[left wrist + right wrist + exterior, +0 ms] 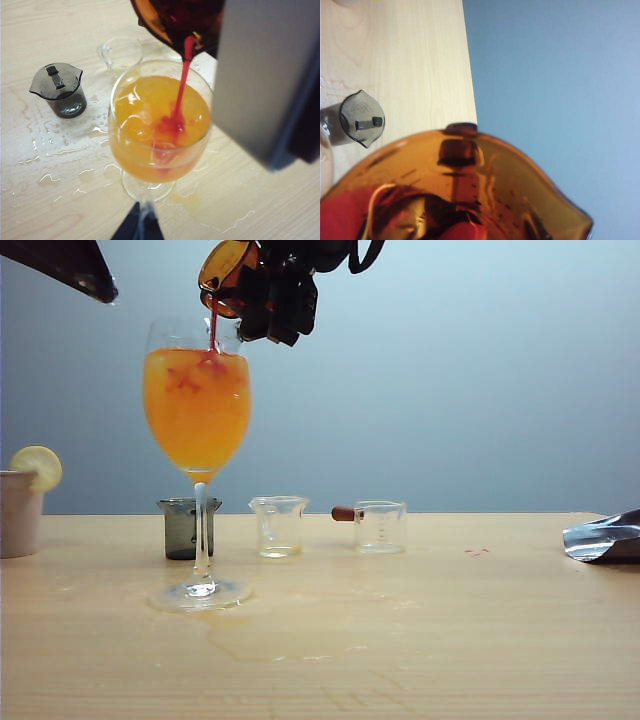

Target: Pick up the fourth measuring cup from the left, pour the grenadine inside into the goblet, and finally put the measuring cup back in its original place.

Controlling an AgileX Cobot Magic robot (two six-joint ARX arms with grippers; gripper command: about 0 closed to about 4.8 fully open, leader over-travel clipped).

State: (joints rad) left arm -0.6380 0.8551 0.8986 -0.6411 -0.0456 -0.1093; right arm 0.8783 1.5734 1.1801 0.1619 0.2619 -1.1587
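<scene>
The goblet (pixel 197 410) stands at the left of the table, nearly full of orange juice. My right gripper (pixel 262 298) is above its rim, shut on the amber fourth measuring cup (pixel 224 264), which is tipped steeply. A thin stream of red grenadine (pixel 212 330) falls from the cup's lip into the glass. From the left wrist camera, the grenadine (pixel 182 80) spreads as a red cloud in the goblet (pixel 150 145). The measuring cup (pixel 470 175) fills the lower part of the right wrist view. My left gripper (pixel 97 286) hangs high at the upper left, its fingers (pixel 131 227) together on nothing.
Behind the goblet stand a smoky grey cup (pixel 183 528), a clear cup (pixel 278 526) and a clear cup with a brown handle (pixel 378 527). A beige cup (pixel 18 512) with a lemon slice is far left. A silver pouch (pixel 605 538) lies far right. Spilled liquid (pixel 75 150) wets the table.
</scene>
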